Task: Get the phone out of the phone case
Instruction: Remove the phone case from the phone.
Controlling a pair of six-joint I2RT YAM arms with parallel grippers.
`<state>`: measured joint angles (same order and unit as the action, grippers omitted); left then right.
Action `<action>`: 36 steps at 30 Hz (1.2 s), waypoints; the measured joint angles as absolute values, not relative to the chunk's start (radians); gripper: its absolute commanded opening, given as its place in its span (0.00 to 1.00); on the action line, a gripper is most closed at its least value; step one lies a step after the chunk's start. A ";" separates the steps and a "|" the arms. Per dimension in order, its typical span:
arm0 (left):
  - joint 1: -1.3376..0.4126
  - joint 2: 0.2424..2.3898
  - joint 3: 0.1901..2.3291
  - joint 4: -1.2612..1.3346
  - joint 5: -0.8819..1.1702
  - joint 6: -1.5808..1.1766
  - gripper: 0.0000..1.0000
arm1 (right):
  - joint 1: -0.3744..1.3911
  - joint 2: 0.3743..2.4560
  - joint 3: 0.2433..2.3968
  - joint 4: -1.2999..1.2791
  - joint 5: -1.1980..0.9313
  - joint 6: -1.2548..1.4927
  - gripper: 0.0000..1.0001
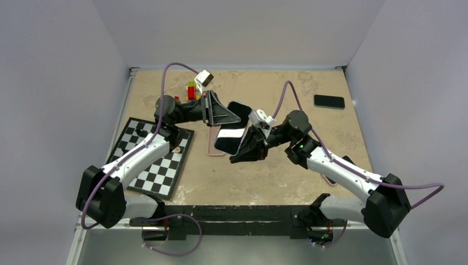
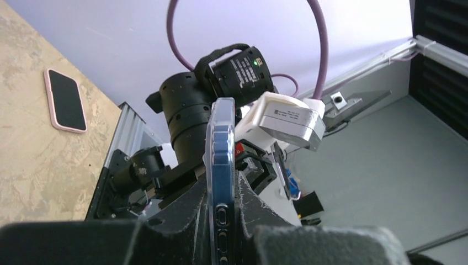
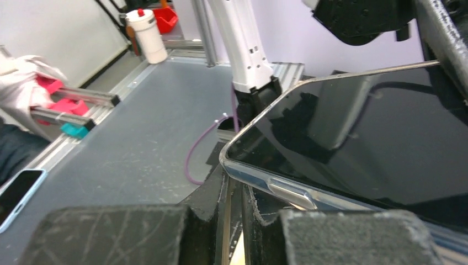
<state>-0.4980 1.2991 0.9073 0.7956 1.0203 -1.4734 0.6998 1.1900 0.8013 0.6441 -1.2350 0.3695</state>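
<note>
Evidently mid-removal, the phone point(image 1: 230, 141), in its clear case point(image 2: 212, 143), is clamped edgewise above the table point(image 1: 309, 160) by the left gripper point(image 2: 221, 232), and the case is also gripped by the closed right gripper point(image 3: 234, 221).

Dark phone point(image 1: 232, 130) aloft between left claw point(image 1: 236, 117) and right claw point(image 1: 241, 146)

Pale lilac walls point(image 1: 55, 66) enclose the mottled tan worktop point(image 1: 265, 182) left, right and far; a flat grey surface point(image 1: 248, 255) lies near.

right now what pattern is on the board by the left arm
The board has a black-and-white chequer pattern; it shows best in the top external view.
</note>
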 measured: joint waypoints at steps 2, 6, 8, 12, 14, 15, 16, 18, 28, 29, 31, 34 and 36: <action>-0.498 1.299 0.900 0.796 0.996 -1.490 0.00 | 0.702 1.187 0.806 0.599 -1.197 0.314 0.00; -0.498 1.298 0.886 0.788 0.940 -1.503 0.00 | 0.714 1.152 0.815 0.496 -1.076 0.227 0.02; -0.501 1.284 0.884 0.752 0.931 -1.496 0.00 | 0.710 1.118 0.815 0.451 -0.983 0.202 0.25; -0.527 1.204 0.876 0.661 0.903 -1.397 0.00 | 0.691 1.064 0.816 0.368 -0.797 0.177 0.76; -0.537 1.137 0.868 0.585 0.873 -1.310 0.00 | 0.686 1.036 0.814 0.330 -0.719 0.179 0.80; -0.540 1.108 0.868 0.546 0.853 -1.267 0.00 | 0.686 1.017 0.811 0.313 -0.684 0.183 0.81; -0.541 1.078 0.868 0.503 0.829 -1.219 0.00 | 0.686 1.000 0.805 0.300 -0.659 0.187 0.82; -0.540 1.026 0.868 0.426 0.776 -1.131 0.00 | 0.687 0.951 0.774 0.283 -0.591 0.210 0.83; -0.539 0.915 0.818 0.265 0.554 -0.924 0.00 | 0.686 0.934 0.675 0.336 -0.520 0.445 0.85; -0.539 0.914 0.799 0.273 0.538 -0.925 0.00 | 0.686 0.951 0.665 0.410 -0.554 0.501 0.83; -0.539 0.914 0.767 0.277 0.511 -0.932 0.00 | 0.687 0.999 0.653 0.559 -0.624 0.618 0.83; -0.539 0.915 0.731 0.297 0.484 -0.954 0.00 | 0.693 1.095 0.650 0.751 -0.690 0.764 0.80; -0.539 0.915 0.717 0.324 0.475 -0.975 0.00 | 0.700 1.159 0.649 0.847 -0.710 0.841 0.79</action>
